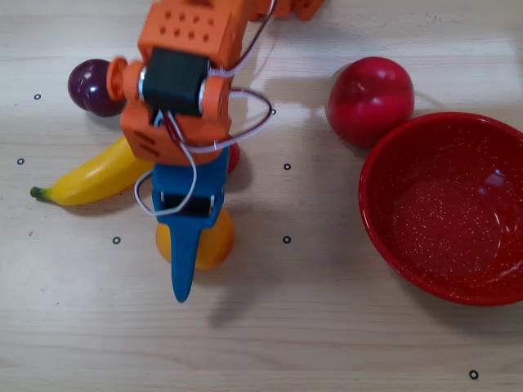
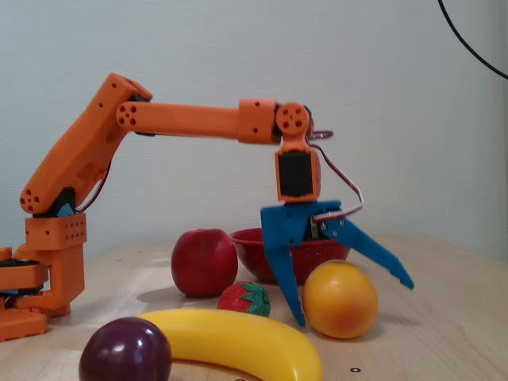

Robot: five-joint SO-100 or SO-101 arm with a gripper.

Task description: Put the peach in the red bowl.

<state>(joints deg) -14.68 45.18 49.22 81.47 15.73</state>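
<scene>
Overhead view. Found the gripper (image 1: 186, 253) directly above the peach (image 1: 217, 242), covering most of it, with only the fruit's left and right edges showing past the blue plastic. Saw one long finger (image 1: 181, 282) reaching beyond the peach toward the bottom of the view; could not see the other finger from above. Judged this as lining up for a straddling grasp. Noted the red bowl (image 1: 369, 192) well apart at the right, holding nothing, just bare speckled interior. Noted the red apple (image 1: 370, 98) touching or just beside the bowl's upper-left rim, outside it. Saw the banana (image 1: 86, 175) and the plum (image 1: 88, 84) to the left, and a sliver of strawberry (image 1: 234, 155) beside the arm.

Fixed view. Saw the fingers spread wide, released, grasping nothing: one finger (image 2: 287, 278) pointing steeply down just beside the peach (image 2: 340, 300) on its left, the other slanting out over its top and right. Found the peach resting on the table, between the two fingers, not yet gripped or lifted. Judged the wide spread as clearance for the round fruit before closing. Glimpsed the red bowl (image 2: 248, 250) behind the gripper; could not see its inside from this low angle. Noted the apple (image 2: 203, 262), strawberry (image 2: 244, 299), banana (image 2: 238, 341) and plum (image 2: 125, 352) in front, left alone.
</scene>
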